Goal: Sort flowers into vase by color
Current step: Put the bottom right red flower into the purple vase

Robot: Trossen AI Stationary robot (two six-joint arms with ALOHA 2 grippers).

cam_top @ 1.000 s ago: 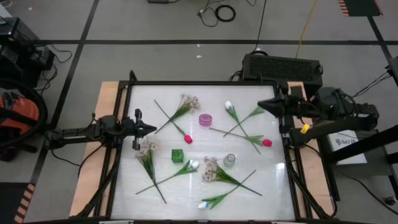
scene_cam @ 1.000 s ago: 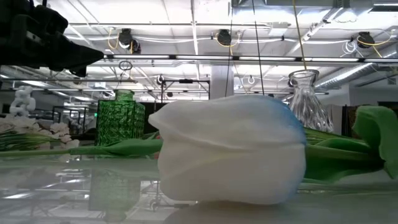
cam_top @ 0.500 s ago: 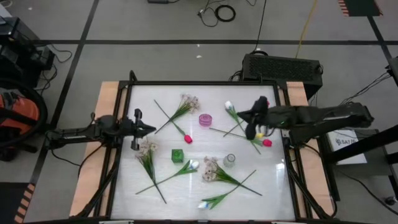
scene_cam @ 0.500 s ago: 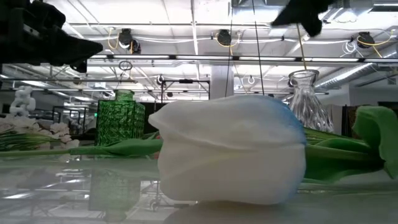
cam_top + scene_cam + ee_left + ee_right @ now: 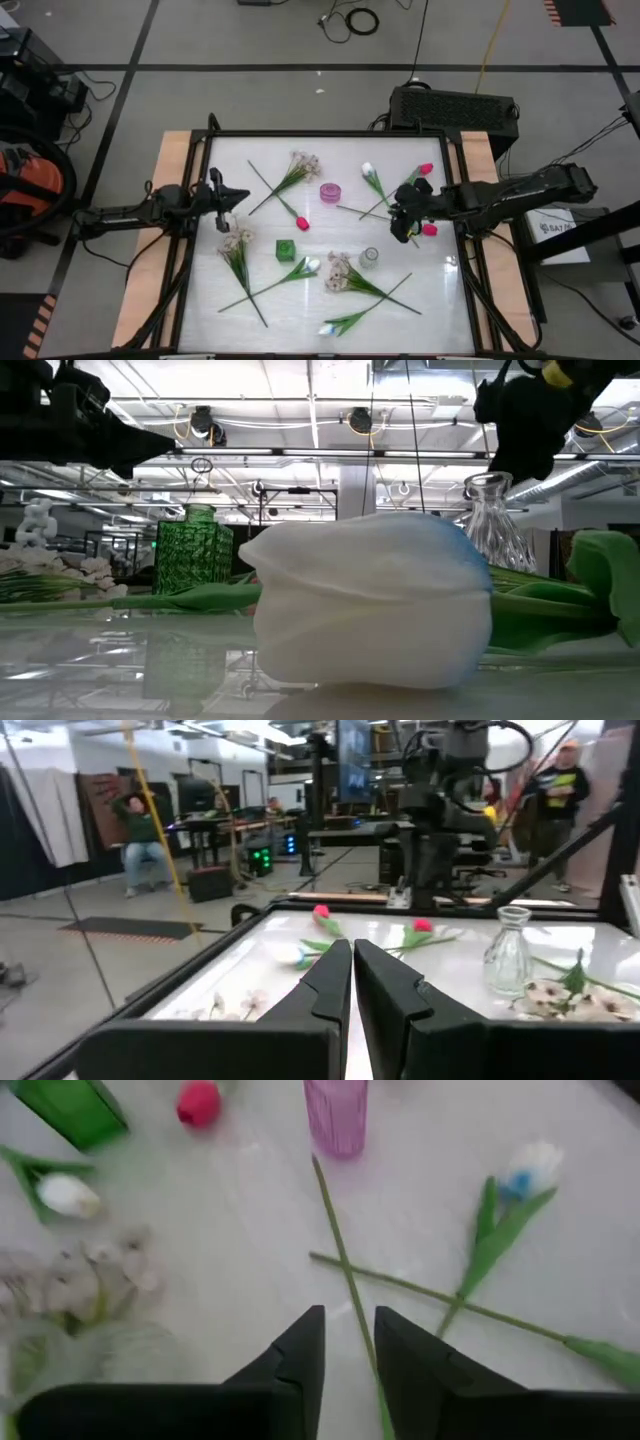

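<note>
Right end effector (image 5: 402,218) slightly parted; left end effector (image 5: 240,193) closed.

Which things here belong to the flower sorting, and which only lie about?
For the job: pink-red artificial tulips, white artificial tulips, cream blossom sprays, pink glass vase, green glass vase, clear glass vase.
Lying about: black box behind the table, orange vacuum cleaner.
</note>
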